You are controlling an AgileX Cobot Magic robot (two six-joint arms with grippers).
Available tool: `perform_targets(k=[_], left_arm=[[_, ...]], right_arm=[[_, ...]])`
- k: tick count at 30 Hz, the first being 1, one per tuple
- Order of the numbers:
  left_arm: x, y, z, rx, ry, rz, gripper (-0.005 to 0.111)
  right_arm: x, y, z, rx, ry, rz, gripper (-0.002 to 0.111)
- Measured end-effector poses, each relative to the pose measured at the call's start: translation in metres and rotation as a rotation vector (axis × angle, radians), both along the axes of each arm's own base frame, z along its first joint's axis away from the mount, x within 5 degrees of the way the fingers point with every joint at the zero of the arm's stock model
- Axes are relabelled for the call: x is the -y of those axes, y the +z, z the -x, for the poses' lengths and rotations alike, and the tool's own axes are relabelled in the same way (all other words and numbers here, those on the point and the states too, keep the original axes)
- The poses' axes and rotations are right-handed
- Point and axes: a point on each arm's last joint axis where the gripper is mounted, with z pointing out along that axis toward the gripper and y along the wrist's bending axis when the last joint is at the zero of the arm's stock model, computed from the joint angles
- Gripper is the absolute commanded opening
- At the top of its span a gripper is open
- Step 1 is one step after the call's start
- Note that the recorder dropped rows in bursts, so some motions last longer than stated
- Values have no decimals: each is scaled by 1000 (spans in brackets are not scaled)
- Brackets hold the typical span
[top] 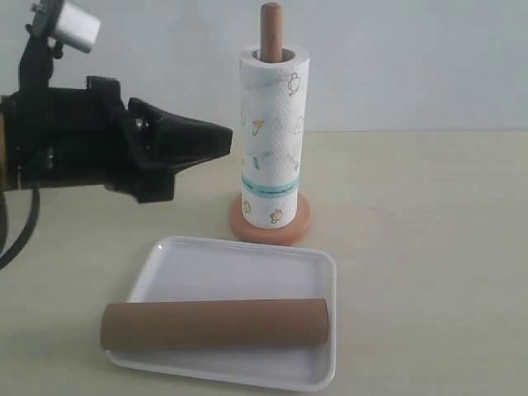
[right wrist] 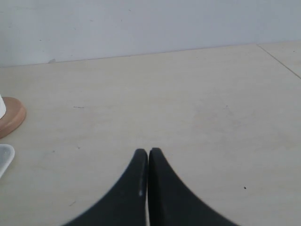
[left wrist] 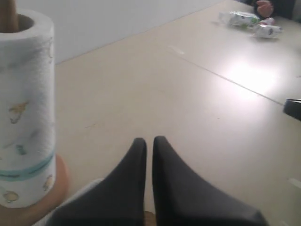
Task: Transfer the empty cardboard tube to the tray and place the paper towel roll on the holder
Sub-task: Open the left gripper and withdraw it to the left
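The brown cardboard tube (top: pixel 214 323) lies on its side across the front of the white tray (top: pixel 239 268). Behind the tray the paper towel roll (top: pixel 273 140) stands upright on the wooden holder (top: pixel 271 31), whose pole tip pokes out of the roll's top. The roll (left wrist: pixel 26 108) and the holder's disc base (left wrist: pixel 59 176) also show in the left wrist view. My left gripper (top: pixel 223 140) hovers shut and empty just left of the roll, above the tray's far edge. In its own view its tips (left wrist: pixel 149 141) nearly touch. My right gripper (right wrist: pixel 148 151) is shut and empty over bare table.
The holder's base edge (right wrist: pixel 11 117) and a tray corner (right wrist: pixel 4 157) sit at one side of the right wrist view. Small packets (left wrist: pixel 247 21) lie far off on the table. A dark object (left wrist: pixel 294 108) sits at that view's edge.
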Motion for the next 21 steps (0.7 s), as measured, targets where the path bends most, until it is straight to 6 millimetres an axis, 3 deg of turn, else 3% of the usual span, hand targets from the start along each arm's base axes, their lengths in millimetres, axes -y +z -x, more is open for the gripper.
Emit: perform_targets(k=[10,21], left_arm=[[-14,4,60,57,-177,83,4],[-15,10,69,98,-232,105,4]], right_arm=[[0,0,0,0,0,0,0],[0,0,0,0,0,0,0]])
